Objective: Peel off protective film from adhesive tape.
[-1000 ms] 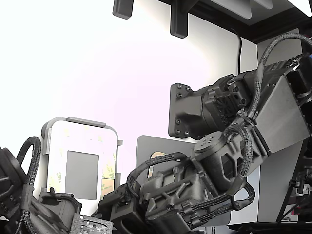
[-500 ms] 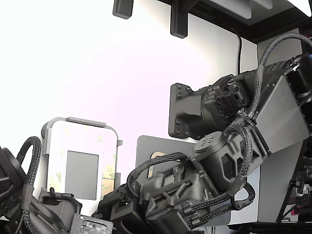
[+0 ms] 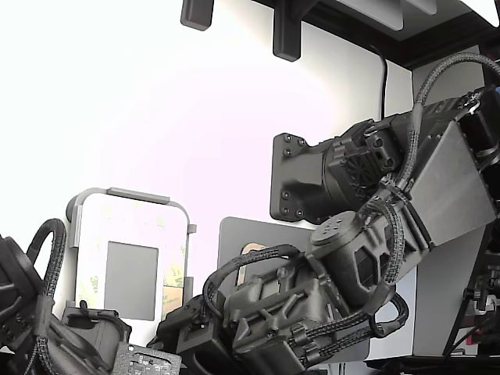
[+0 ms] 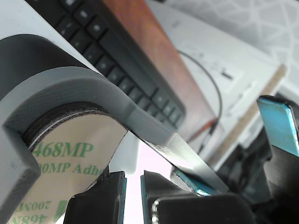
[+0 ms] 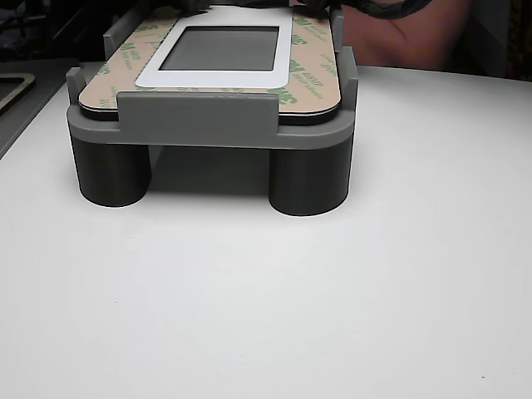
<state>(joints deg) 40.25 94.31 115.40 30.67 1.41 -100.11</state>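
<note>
The pale-yellow protective film with green print (image 5: 309,79) lies flat on the rounded panel seated in the grey plastic cradle (image 5: 195,120), which stands on the white table (image 5: 332,316). The black gripper (image 4: 132,196) sits at the film's rounded corner, its fingers (image 4: 100,198) a narrow slit apart, nothing visibly between them.

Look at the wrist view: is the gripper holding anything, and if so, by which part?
It cannot be told. The gripper fingertips stand close together beside the protective film at the grey fixture's corner, but no pinched edge is visible.

arm (image 3: 344,258) shifted very slightly, nothing else visibly changed
</note>
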